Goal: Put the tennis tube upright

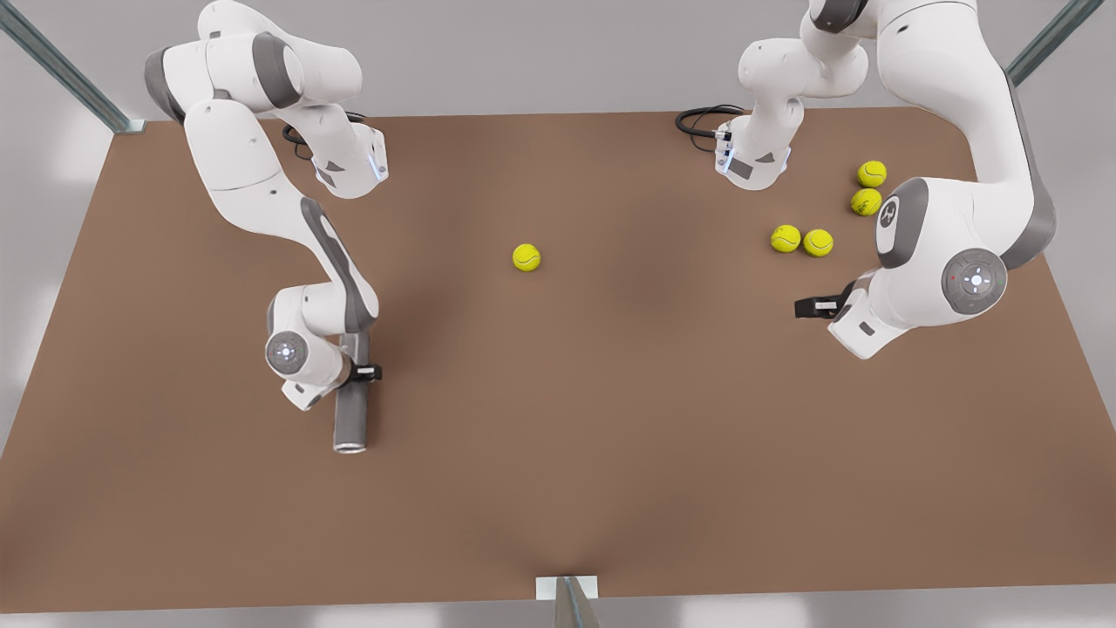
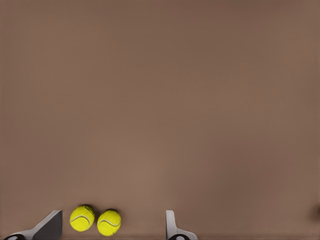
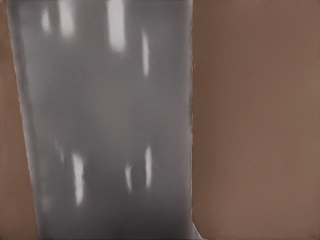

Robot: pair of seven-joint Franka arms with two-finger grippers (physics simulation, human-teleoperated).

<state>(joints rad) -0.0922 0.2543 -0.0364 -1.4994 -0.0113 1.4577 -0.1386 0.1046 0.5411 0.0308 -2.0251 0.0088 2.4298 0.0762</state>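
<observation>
Your right gripper [image 1: 359,373] is down on the grey metallic cylinder tennis tube [image 1: 351,420], lying flat near the brown surface's [image 1: 610,436] front-left area; jaws' grip I cannot tell. Next: clamp, then tip it onto one end. Left gripper [image 1: 815,307] waits, jaws wide, beside two yellow tennis balls [image 2: 95,220].

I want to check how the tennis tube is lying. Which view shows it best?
The front view: the whole tennis tube lies flat on the table at the right gripper, silvery rim outward. The right wrist view gives just its grey side up close.
</observation>
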